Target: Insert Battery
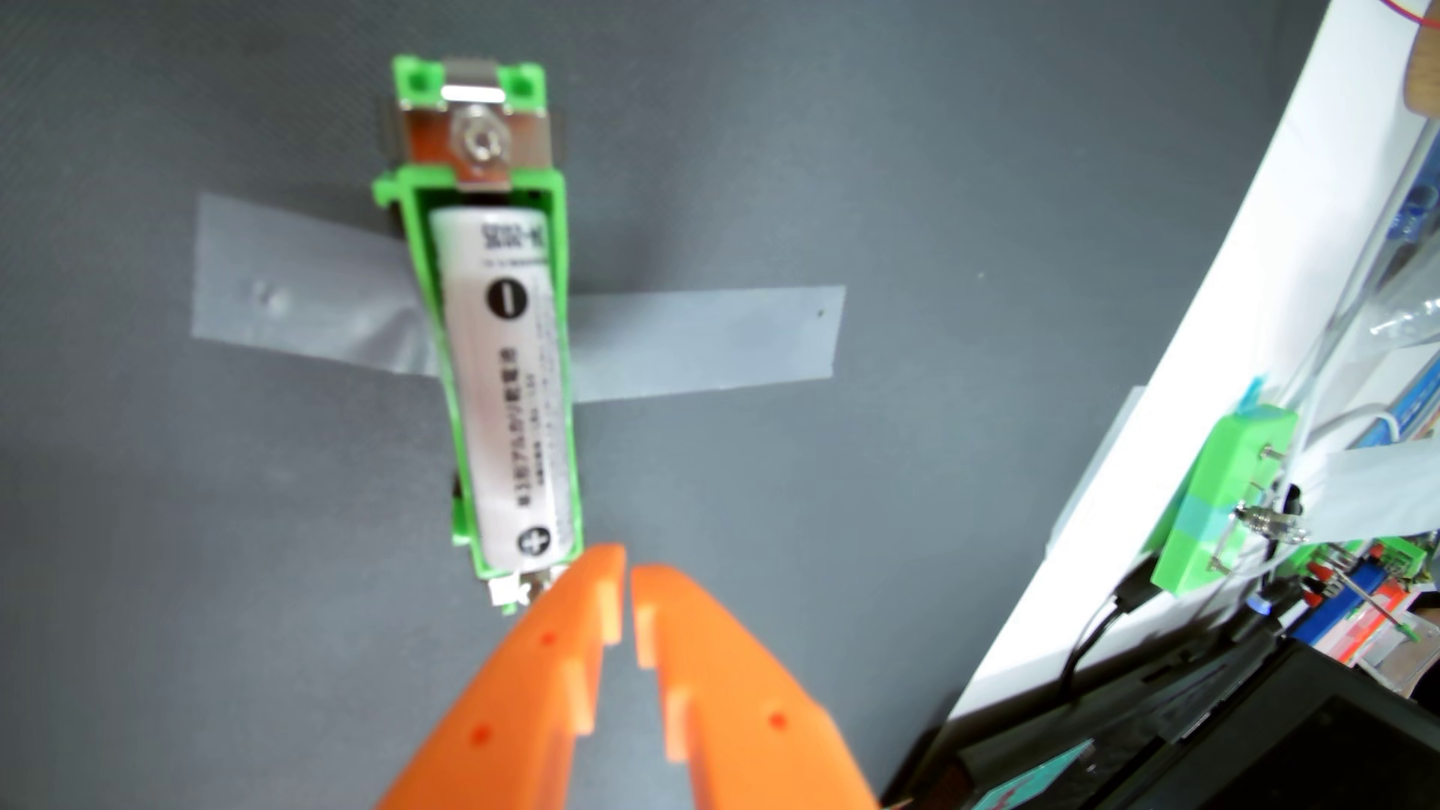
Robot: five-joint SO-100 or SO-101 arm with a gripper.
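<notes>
Battery (510, 389) is seen seated in green holder (483, 311); claw (628, 576) (nearly pressed together, empty) judged due to go over the battery's plus end.

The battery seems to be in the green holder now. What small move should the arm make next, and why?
Probably a little, over the battery's plus end. The battery lies inside the green holder, and the orange pincer, nearly closed and empty, sits at its plus end, which still seems to need a push.

Orange plastic jaws, notched inside, small round dimples.
</notes>
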